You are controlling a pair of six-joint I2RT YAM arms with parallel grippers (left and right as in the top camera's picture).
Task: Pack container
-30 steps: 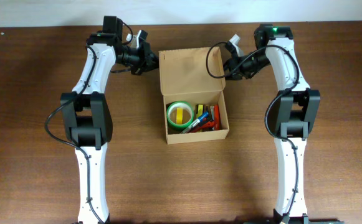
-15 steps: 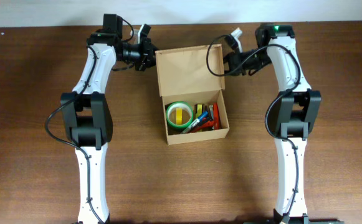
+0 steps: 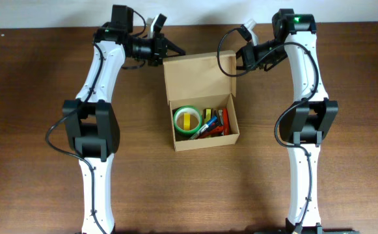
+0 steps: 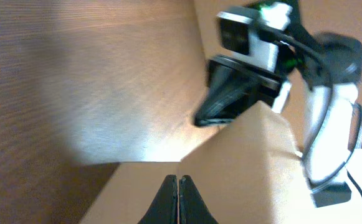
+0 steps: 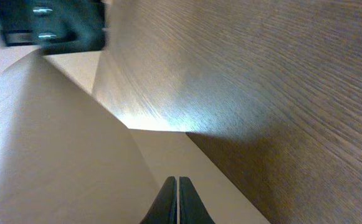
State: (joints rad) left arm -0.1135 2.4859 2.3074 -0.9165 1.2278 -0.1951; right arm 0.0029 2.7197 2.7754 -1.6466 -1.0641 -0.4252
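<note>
The container (image 3: 205,140), a brown cardboard box, stands open at the table's middle, and its lid flap (image 3: 198,78) is raised behind it. Inside lie a green tape roll (image 3: 187,120) and several coloured pens (image 3: 216,123). My left gripper (image 3: 174,50) is shut with nothing between its fingers, at the flap's far left corner. My right gripper (image 3: 237,60) is shut too, at the flap's far right corner. In the left wrist view the shut tips (image 4: 178,181) sit over the cardboard flap (image 4: 243,168). The right wrist view shows shut tips (image 5: 177,181) over the flap (image 5: 56,143).
Dark wooden table (image 3: 32,130) lies all round the box. A pale wall edge (image 3: 195,13) runs along the far side. The opposite arm (image 4: 255,56) shows across the flap in the left wrist view.
Both grippers have lifted and shifted toward the far edge, ending at the flap's top corners. The flap has moved slightly with them; the box body stays put.
</note>
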